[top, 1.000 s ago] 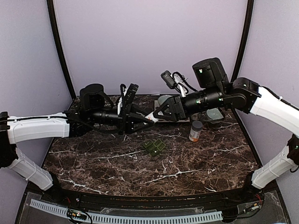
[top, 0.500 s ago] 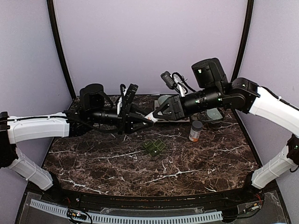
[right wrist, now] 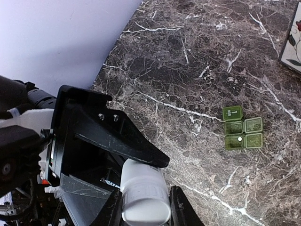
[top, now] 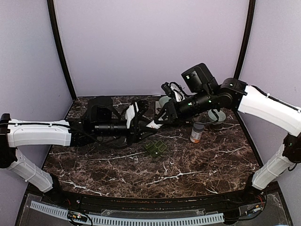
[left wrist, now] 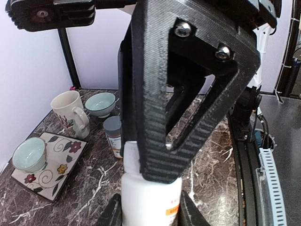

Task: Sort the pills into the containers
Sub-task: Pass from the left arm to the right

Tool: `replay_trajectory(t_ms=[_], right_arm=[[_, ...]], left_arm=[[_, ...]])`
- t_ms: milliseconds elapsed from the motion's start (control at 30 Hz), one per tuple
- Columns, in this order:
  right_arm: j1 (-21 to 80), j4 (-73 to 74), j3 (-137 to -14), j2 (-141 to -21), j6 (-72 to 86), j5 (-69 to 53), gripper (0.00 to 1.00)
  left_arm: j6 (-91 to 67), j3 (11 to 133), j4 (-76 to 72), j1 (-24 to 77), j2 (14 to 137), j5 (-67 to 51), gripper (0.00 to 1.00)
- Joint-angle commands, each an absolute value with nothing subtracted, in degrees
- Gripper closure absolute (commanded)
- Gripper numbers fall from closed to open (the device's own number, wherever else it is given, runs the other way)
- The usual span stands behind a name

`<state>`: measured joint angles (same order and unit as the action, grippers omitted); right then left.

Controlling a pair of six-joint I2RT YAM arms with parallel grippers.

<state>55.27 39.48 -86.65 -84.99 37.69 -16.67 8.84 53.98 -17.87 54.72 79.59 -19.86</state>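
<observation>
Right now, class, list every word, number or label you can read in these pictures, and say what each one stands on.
Nothing reads with certainty.
pill organiser: a pale mark on one lid, perhaps "1", with smaller print under it, too small to read.
white bottle: an orange label at its edge, print too blurred to read.
brown bottle: a label, too blurred to read.

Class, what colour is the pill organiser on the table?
The pill organiser is green, clearest in the right wrist view.

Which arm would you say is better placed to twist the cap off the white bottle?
Probably right: the right gripper clasps the cap, while the left gripper holds the bottle.
</observation>
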Motion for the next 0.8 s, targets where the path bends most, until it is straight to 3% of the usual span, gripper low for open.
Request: replay_trajectory(t_ms=[0,67,233,467,600,767], right_arm=[[56.3,35.9,-87.5,-88.8,45.0,-19.1,1.00],[56.3,35.8,-87.5,-88.8,44.9,-18.8,1.00],[56.3,36.1,-87.7,-88.5,44.8,-17.6,1.00],[56.3,37.4,-87.8,-88.1,42.7,-15.1,1.00],[56.3,37.8,-88.1,-87.7,41.4,-13.5,1.00],[56.2,39.0,-88.9,-87.0,39.3,-10.3,1.00]], left_arm=[[15.4,53.4,-29.4,56.4,76.9,-10.3,1.00],[15.4,52.7,-30.1,56.4,76.5,-10.0,1.00],[14.9,51.1,-31.7,56.4,75.9,-8.7,0.88],[12.6,50.5,-31.5,56.4,75.7,-9.1,0.56],[11.3,50.5,-30.4,56.4,75.4,-9.1,0.31],[9.9,50.2,-29.0,56.4,74.4,-8.5,0.19]])
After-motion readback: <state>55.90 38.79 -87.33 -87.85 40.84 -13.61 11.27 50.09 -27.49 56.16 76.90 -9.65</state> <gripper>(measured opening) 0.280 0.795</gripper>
